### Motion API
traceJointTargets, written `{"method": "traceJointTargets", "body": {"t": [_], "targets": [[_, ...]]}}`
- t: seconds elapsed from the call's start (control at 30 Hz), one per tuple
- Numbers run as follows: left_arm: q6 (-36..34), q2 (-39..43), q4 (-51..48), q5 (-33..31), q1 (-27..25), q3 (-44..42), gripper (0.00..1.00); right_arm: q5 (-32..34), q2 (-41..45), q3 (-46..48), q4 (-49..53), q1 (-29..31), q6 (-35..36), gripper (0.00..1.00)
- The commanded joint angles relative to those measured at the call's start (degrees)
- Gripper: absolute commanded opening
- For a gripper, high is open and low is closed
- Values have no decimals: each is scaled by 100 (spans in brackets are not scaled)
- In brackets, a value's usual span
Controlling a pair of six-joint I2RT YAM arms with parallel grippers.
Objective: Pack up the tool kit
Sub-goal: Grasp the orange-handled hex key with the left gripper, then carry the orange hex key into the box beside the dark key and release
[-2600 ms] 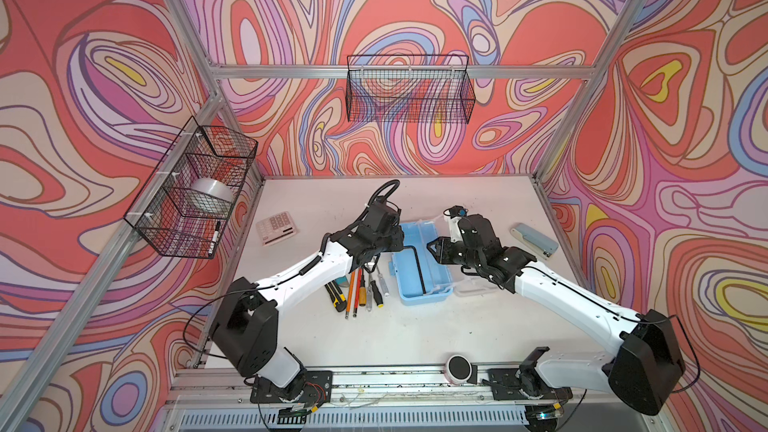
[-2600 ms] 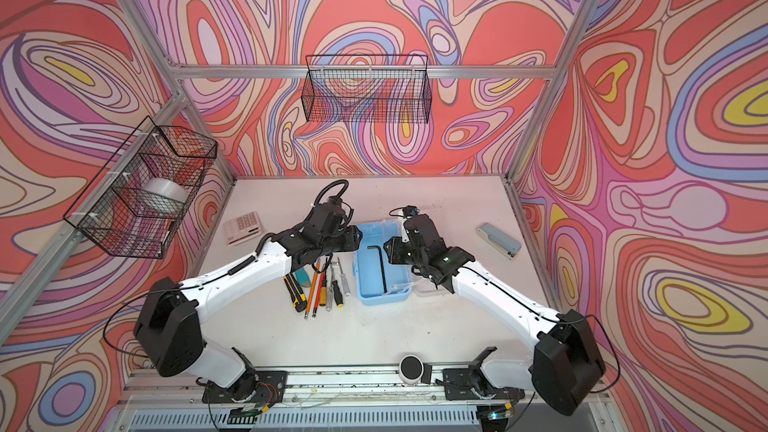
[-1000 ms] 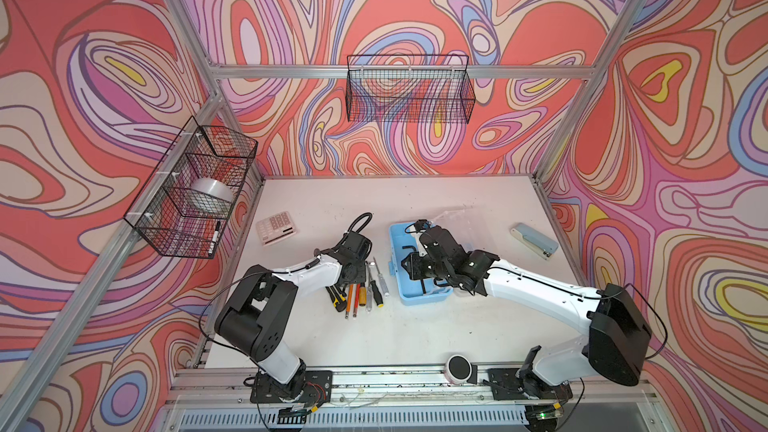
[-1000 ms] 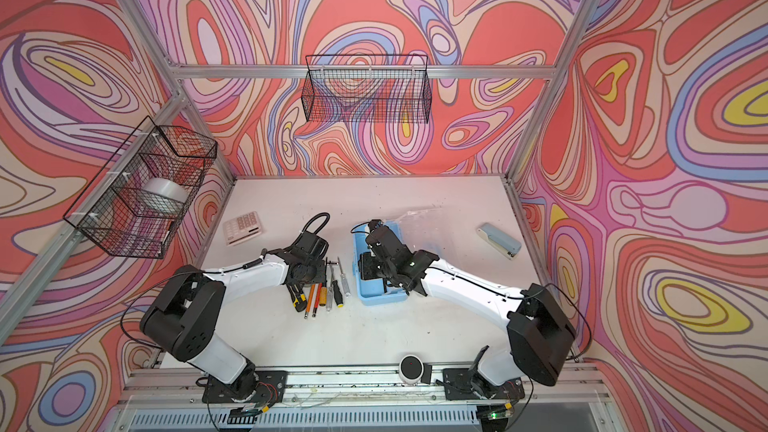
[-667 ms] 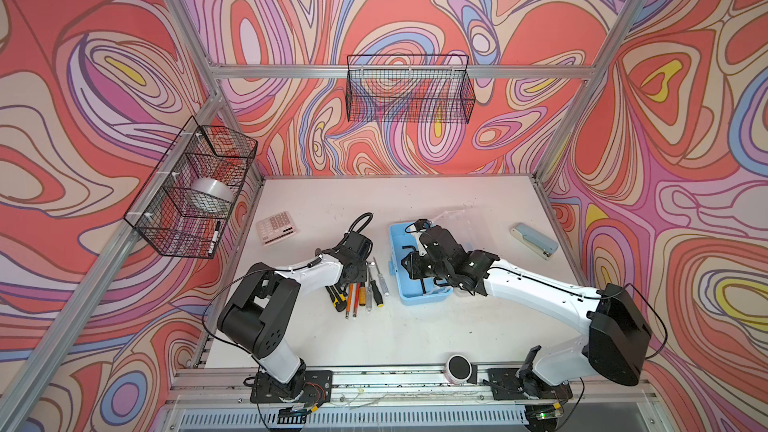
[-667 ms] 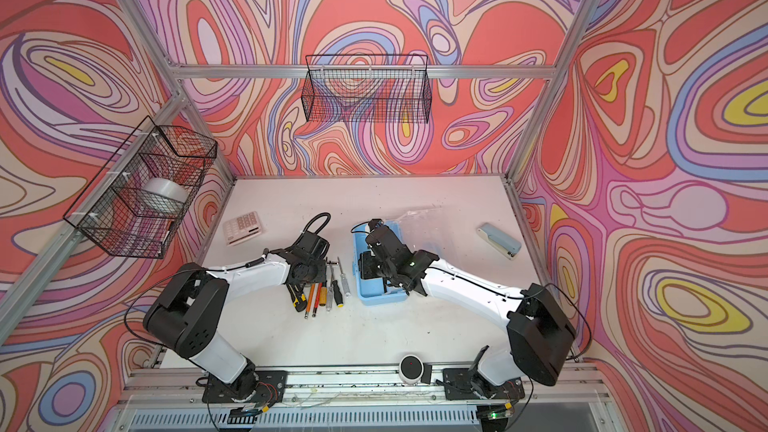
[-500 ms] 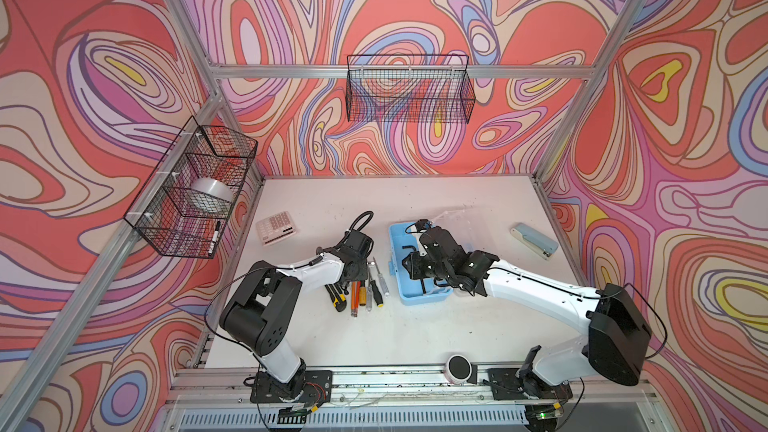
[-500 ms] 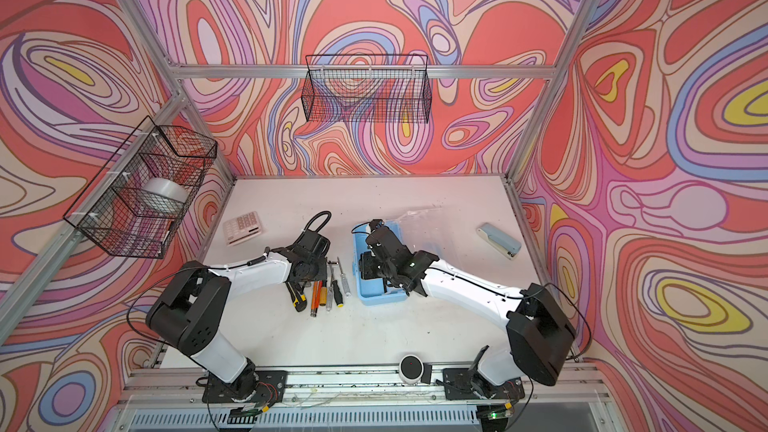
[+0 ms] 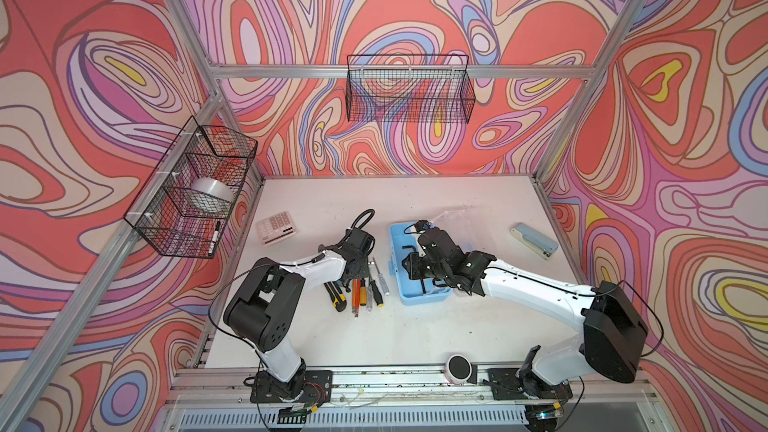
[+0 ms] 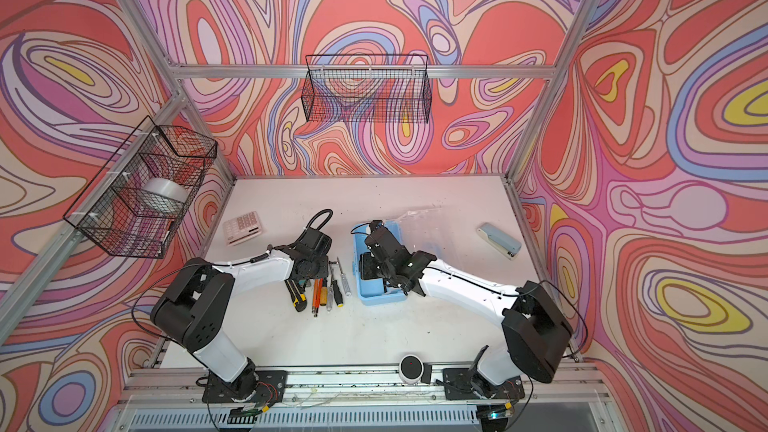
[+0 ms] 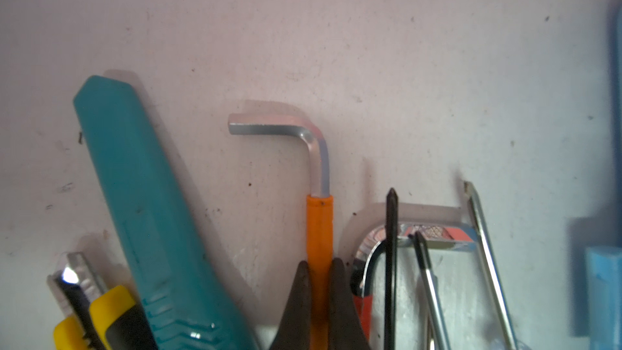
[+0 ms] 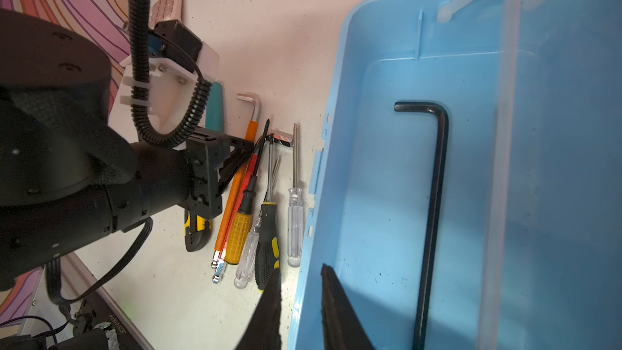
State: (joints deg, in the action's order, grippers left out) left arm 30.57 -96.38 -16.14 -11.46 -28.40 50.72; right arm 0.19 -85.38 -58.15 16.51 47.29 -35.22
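Orange-sleeved hex key [image 11: 319, 223] was pinched at its sleeve by the left claw [image 11: 319, 264] (the nearer one), its length parallel to the light-blue case [image 12: 377, 180] lying just rightward.

Four screwdrivers [image 12: 295, 227] on the table [image 9: 415, 201]: one amber-handled, one black-and-yellow, two clear-handled. Three hex keys [image 12: 250, 114]: orange-sleeved key [image 11: 319, 230], red-sleeved key [image 11: 370, 247], black key [image 12: 434, 196] inside the case [image 9: 419, 297]. Two cutters [image 11: 144, 203], one teal, one yellow-black. Just the one light-blue case. Also one calculator [image 9: 276, 227], one stapler [image 9: 534, 239], two wire baskets [image 9: 409, 93], and in the side basket [image 9: 191, 189] one tape roll [image 9: 210, 197] plus one marker [image 9: 214, 238].
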Motion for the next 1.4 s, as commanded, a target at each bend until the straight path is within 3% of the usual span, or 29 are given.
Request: {"method": "traceJointTargets", "body": {"t": [0.0,0.27,0.43,0.6,0.73,0.97,1.37], "targets": [[-86,124,-394,-355,35,39,0,8,-119,24,-127,17,-40,21],[-280,868,-925,-729,37,235,0,30,-119,-61,-159,17,-37,21],[-215,1547,-1044,-591,37,349,0,21,-147,-86,-226,8,-40,21],[276,2211,-687,351,37,314,0,123,-106,-70,-298,-7,-87,21],[1316,2570,699,1557,-51,-214,0,330,134,180,-605,-52,-229,21],[1872,2206,1531,1412,-873,-51,0,393,343,354,-705,-160,-331,21],[2138,1076,1921,1360,-1154,445,0,583,722,743,-905,-269,-467,21]]}}
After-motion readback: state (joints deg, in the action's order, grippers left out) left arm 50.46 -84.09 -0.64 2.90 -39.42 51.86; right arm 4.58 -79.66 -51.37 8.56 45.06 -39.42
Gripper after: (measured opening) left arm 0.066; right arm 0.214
